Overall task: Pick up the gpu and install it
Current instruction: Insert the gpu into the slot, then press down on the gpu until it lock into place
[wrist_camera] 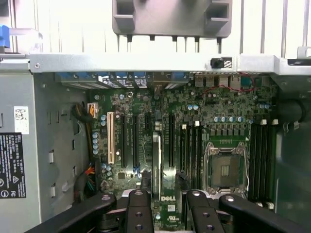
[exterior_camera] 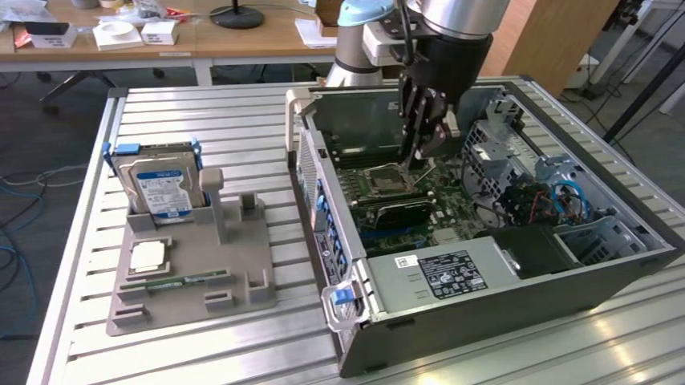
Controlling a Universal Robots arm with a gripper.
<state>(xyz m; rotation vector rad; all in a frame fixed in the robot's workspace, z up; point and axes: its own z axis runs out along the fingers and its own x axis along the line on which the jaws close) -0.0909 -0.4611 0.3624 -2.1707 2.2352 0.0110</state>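
GPU (wrist_camera: 156,162): thin dark card, stood on edge over the motherboard (wrist_camera: 194,121), lined up with the long expansion slots beside the white slot (wrist_camera: 110,137). Its lower edge appeared to sit at or in a slot; full seating could not be confirmed. Standing edge-on, probably so the connector edge could go straight down into the slot.

Gripper (wrist_camera: 162,194): jaws part open above the GPU, not gripping it; the card stood upright by itself. In the exterior view the gripper (exterior_camera: 419,148) reached down into the open case (exterior_camera: 503,265), near the CPU socket (exterior_camera: 386,178).

Case: laid on its side on the bench (exterior_camera: 192,353), side panel off, leaving the board open from above. Power supply (exterior_camera: 450,273) at the near end; drive cage with blue cables (exterior_camera: 557,196) on the exterior view's right.

Parts holder (exterior_camera: 192,273): grey tray on the bench, well apart from the case on the exterior view's left. It carried a hard drive (exterior_camera: 160,188) upright in its slot, a CPU (exterior_camera: 147,257) lying flat and a memory stick (exterior_camera: 176,282).
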